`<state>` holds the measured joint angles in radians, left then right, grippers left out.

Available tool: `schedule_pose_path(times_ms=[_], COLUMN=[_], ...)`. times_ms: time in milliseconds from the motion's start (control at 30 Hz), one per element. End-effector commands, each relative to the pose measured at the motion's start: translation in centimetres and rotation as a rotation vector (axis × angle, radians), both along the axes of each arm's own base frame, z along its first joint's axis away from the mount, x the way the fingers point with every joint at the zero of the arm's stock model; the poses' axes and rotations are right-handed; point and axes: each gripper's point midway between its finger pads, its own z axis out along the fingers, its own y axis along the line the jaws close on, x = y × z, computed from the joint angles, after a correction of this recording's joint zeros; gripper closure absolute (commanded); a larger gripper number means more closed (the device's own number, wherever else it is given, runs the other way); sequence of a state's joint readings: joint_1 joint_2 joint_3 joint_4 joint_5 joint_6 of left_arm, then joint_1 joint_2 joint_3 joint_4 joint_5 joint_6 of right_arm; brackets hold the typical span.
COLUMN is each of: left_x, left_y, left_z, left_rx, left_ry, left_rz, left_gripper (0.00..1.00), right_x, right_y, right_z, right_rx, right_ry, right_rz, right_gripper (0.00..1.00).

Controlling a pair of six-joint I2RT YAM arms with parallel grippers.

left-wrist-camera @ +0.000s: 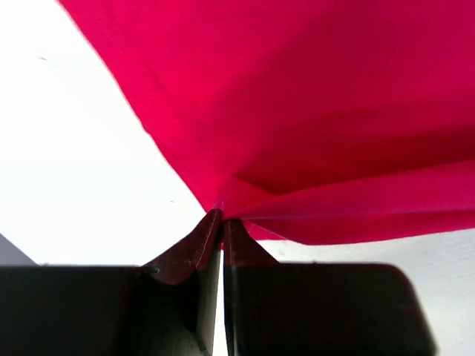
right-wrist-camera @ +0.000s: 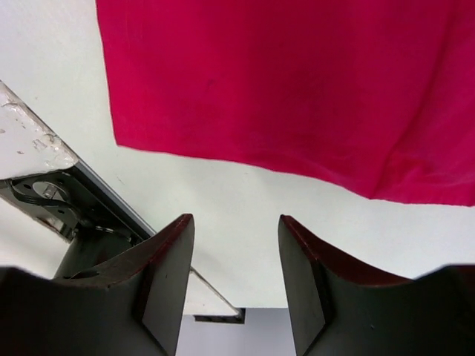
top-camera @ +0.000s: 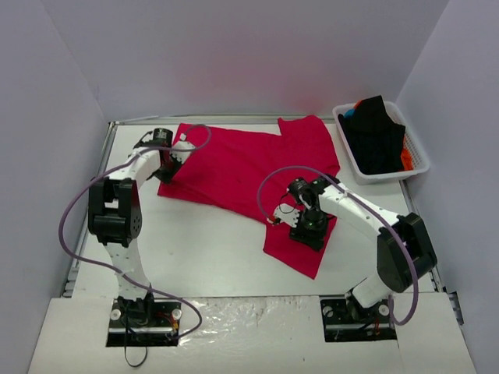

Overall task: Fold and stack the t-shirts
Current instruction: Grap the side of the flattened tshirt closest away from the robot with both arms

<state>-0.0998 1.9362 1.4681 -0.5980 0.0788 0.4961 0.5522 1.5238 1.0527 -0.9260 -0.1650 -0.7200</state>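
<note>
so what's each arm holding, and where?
Left gripper pinches the plain crimson-red cloth t-shirt by a bunched fold at its edge. Right gripper holds nothing.

The left arm (top-camera: 132, 261) and right arm (top-camera: 351, 206) are white links with bulky black joint housings; a mauve cable (top-camera: 61, 230) loops along each. The fingers (right-wrist-camera: 165, 274) look black, perhaps red-tinged.

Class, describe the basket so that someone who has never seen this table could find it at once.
Take the white table and go to its far right corner. The basket sits there, white and slatted, piled with black, orange and blue clothes. Its neighbour, the red t-shirt, lies spread on the table instead.
</note>
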Motion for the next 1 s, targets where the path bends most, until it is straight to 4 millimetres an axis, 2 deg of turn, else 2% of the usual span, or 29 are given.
schedule_pose_path(times_ms=[0, 167, 467, 667, 833, 967], left_x=[0.9, 1.7, 1.8, 1.6, 1.6, 1.5], left_y=[1.2, 2.1, 2.3, 2.5, 2.6, 2.8], left_z=[1.1, 0.9, -0.9, -0.8, -0.6, -0.7], left_rx=[-0.026, -0.041, -0.053, -0.052, -0.055, -0.057], left_ry=[0.008, 0.012, 0.045, 0.039, 0.033, 0.035], left_rz=[0.061, 0.087, 0.097, 0.101, 0.101, 0.106], left_gripper=[0.98, 0.98, 0.97, 0.97, 0.98, 0.98], right_x=[-2.4, -3.6, -4.8, -6.3, -7.6, -7.1], right_y=[-1.4, -1.1, 3.0, 5.9, 6.6, 6.7], right_z=[-0.6, -2.1, -3.7, -4.4, -5.6, -6.4], right_rx=[-0.103, -0.158, -0.17, -0.136, -0.138, -0.157], right_ry=[0.099, 0.149, 0.145, 0.142, 0.149, 0.126], right_rz=[0.06, 0.101, 0.249, 0.315, 0.341, 0.339], right_gripper=[0.55, 0.52, 0.46, 0.4, 0.37, 0.35])
